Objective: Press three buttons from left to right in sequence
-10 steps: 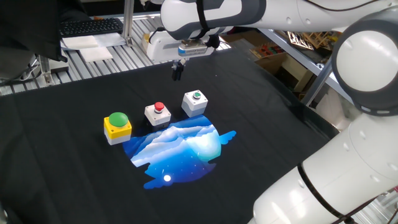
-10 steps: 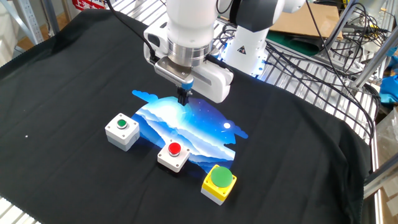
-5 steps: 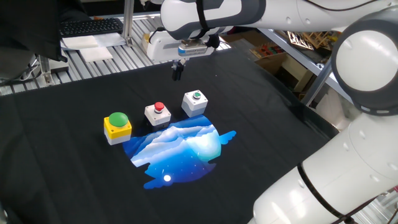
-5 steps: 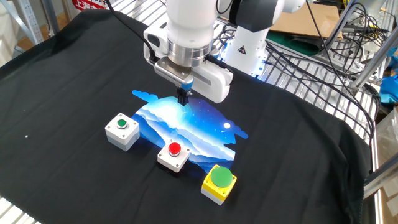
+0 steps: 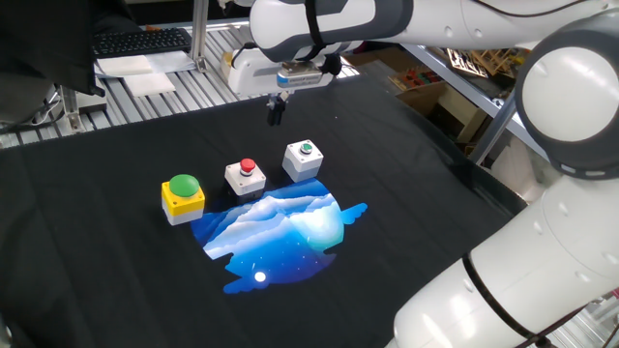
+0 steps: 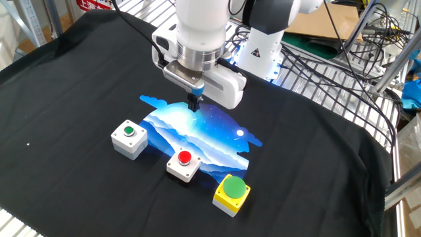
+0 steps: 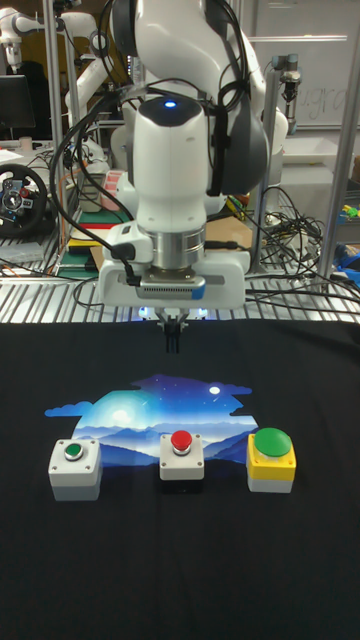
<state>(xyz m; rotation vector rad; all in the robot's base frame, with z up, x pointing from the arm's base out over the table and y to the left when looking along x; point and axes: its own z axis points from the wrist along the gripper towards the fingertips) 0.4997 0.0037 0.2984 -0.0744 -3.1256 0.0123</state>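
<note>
Three buttons stand in a row on the black cloth. The big green dome on a yellow box (image 5: 183, 193) (image 6: 231, 192) (image 7: 271, 458) is at one end. The small red button on a white box (image 5: 246, 173) (image 6: 184, 163) (image 7: 182, 452) is in the middle. The small green button on a white box (image 5: 305, 158) (image 6: 129, 137) (image 7: 75, 465) is at the other end. My gripper (image 5: 276, 111) (image 6: 194, 102) (image 7: 172, 340) hangs in the air apart from the row, pointing straight down, its dark fingertips together and holding nothing.
A blue mountain picture (image 5: 280, 232) (image 6: 197, 131) lies flat on the black cloth (image 5: 406, 193) beside the boxes. A keyboard (image 5: 140, 41) and papers sit beyond the cloth. Cables (image 6: 342, 39) and the arm's base (image 6: 263, 46) stand at another edge.
</note>
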